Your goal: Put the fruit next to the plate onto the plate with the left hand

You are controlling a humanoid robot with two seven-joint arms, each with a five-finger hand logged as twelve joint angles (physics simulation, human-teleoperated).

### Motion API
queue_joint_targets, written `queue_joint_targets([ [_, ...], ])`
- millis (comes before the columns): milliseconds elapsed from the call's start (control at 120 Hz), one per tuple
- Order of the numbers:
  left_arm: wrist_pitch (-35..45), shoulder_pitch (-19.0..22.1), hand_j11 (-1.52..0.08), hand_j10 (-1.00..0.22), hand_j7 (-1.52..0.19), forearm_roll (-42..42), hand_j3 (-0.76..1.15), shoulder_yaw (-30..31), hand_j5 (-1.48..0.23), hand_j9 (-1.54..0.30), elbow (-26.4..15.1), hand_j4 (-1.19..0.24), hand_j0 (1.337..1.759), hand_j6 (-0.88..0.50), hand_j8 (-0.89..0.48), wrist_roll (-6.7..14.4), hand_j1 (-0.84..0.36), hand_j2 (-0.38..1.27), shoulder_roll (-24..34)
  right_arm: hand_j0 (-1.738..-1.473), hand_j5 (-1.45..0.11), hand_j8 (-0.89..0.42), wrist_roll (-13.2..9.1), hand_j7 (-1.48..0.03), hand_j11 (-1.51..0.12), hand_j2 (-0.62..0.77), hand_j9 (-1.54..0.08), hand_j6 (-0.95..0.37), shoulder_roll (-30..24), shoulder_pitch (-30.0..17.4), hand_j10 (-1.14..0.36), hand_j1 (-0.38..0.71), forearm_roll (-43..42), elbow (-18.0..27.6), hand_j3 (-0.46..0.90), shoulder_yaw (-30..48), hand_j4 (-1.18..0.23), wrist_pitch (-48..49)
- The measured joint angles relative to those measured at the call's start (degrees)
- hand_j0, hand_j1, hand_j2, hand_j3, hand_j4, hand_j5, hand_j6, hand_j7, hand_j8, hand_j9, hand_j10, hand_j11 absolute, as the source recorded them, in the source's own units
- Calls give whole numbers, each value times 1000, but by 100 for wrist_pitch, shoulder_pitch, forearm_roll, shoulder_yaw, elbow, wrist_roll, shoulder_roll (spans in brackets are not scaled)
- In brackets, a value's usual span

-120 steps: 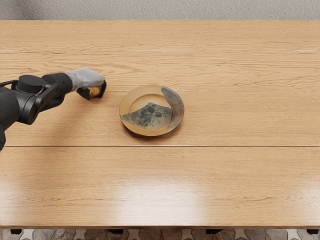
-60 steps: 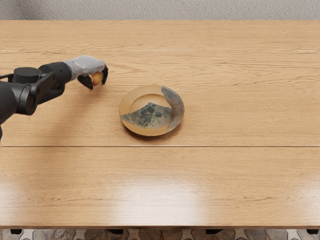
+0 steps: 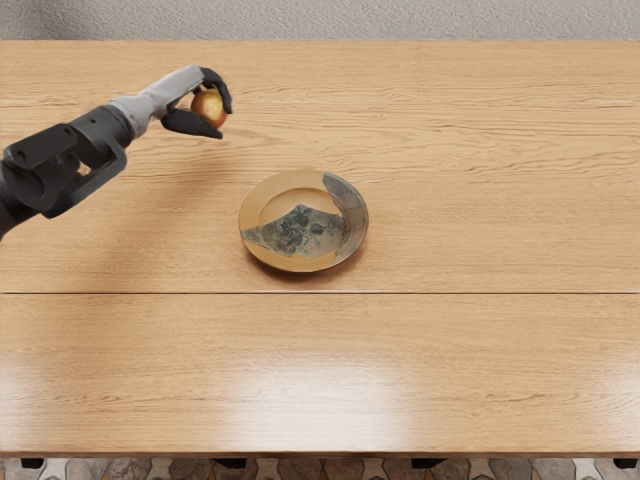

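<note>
A small orange-yellow fruit [image 3: 207,105] is held in my left hand [image 3: 205,105], whose dark fingers are curled around it. The hand is raised above the table, up and to the left of the plate. The round gold-rimmed plate [image 3: 303,220] with a dark leafy pattern lies near the table's middle and holds nothing. My left arm [image 3: 70,160] reaches in from the left edge. The right arm does not show.
The wooden table [image 3: 450,330] fills the view, with its far edge against a grey wall at the top and its front edge at the bottom.
My left hand has lifted the fruit off the table beside the plate and carried it up and slightly right. The wrist has turned so the fingers show more.
</note>
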Motion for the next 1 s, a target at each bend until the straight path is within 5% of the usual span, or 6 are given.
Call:
queue_joint_targets([
  [500, -1, -218, -1034, -448, -1080, -27, 0, -905, -1070, -1048, -3480, -738, 1648, -319, -281, -18, -347, 366, 1055, -1658, 0, 0, 0, 0, 0, 0, 0, 0, 0, 0, 0, -349, 0, 0, 0, -1, 0, 0],
  [758, 12, 86, -1006, -474, -1055, 113, 0, -995, -1054, -1035, -3789, -723, 1651, -337, -316, -21, -315, 307, 1027, -1658, 0, 0, 1, 0, 0, 0, 0, 0, 0, 0, 0, -349, 1, 0, 0, 0, 0, 0],
  [1000, 25, 255, -425, -240, -440, 2, 0, -1046, -439, -434, -3538, -312, 1656, -193, -184, -27, 37, 127, 904, -1658, 0, 0, 0, 0, 0, 0, 0, 0, 0, 0, 0, -349, 1, 0, 0, 0, 0, 0],
])
